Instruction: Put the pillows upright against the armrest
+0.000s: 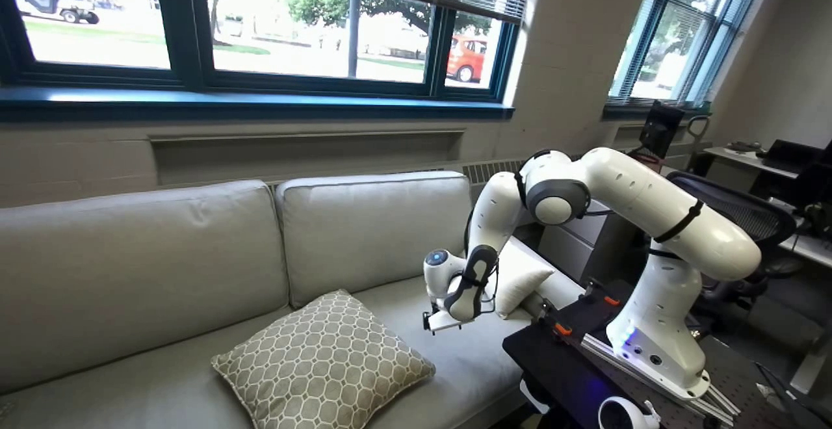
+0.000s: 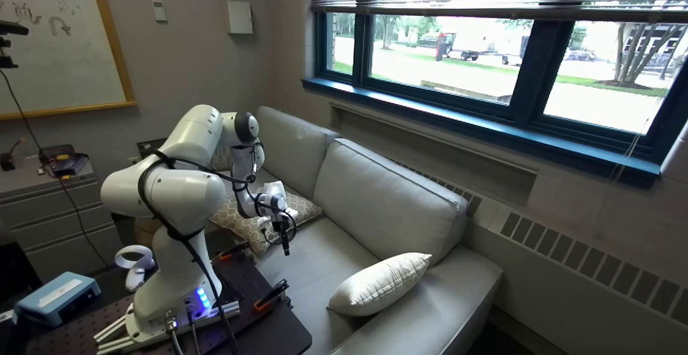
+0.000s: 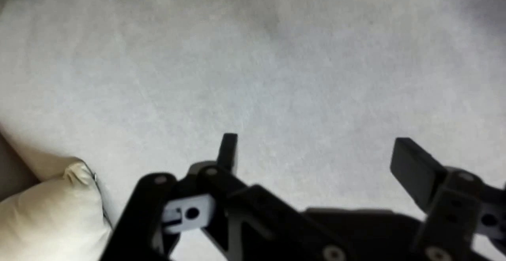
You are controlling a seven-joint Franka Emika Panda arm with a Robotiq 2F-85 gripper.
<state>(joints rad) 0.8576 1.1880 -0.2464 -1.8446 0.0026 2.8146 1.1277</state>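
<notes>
Its fingers (image 3: 415, 170) spread wide, the claw (image 3: 316, 140) of a robot arm (image 1: 640, 192) hangs over the seat (image 3: 296, 75) of a gray sofa (image 1: 143, 273), between the white pillow (image 2: 379, 284) and the patterned pillow (image 1: 325, 364). The wrist view catches only part of the white pillow, at near left; an exterior view shows it whole, tilted at the armrest (image 2: 446, 312) on the right. The patterned pillow, outside the wrist view, lies to the left in both exterior views, well apart from that armrest. The arm, mounted on a black table (image 1: 552, 351), blocks part of the patterned pillow in an exterior view; its wrist (image 1: 491, 227) screens part of the white one in an exterior view. A whiteboard (image 2: 59, 37), far left, and an office chair (image 1: 741, 208), far right, each show in a single exterior view.
</notes>
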